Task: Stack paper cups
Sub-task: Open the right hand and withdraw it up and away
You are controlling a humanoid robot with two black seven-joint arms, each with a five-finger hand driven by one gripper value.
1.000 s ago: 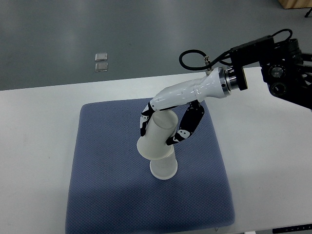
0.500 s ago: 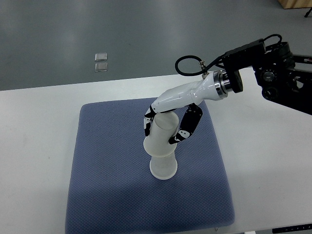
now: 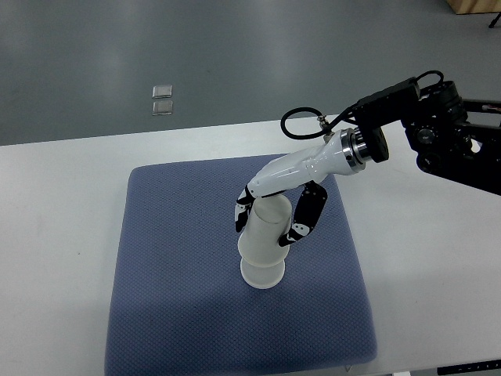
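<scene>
Two white paper cups stand upside down on the blue mat (image 3: 172, 258), the upper cup (image 3: 266, 227) slid down over the lower cup (image 3: 261, 275), whose rim shows at the bottom. My right hand (image 3: 270, 219) reaches in from the right edge, its black and white fingers (image 3: 301, 219) curled around the upper cup's sides. The stack stands nearly upright near the mat's middle. My left arm does not show.
The mat lies on a white table (image 3: 55, 235). Beyond the table's far edge is grey floor with a small pale marker (image 3: 162, 99). The black arm joints (image 3: 446, 141) hang over the table's right side.
The upper cup was tilted above the lower one; my right hand has straightened it and pushed it down over the lower cup, and the wrist moved slightly left.
</scene>
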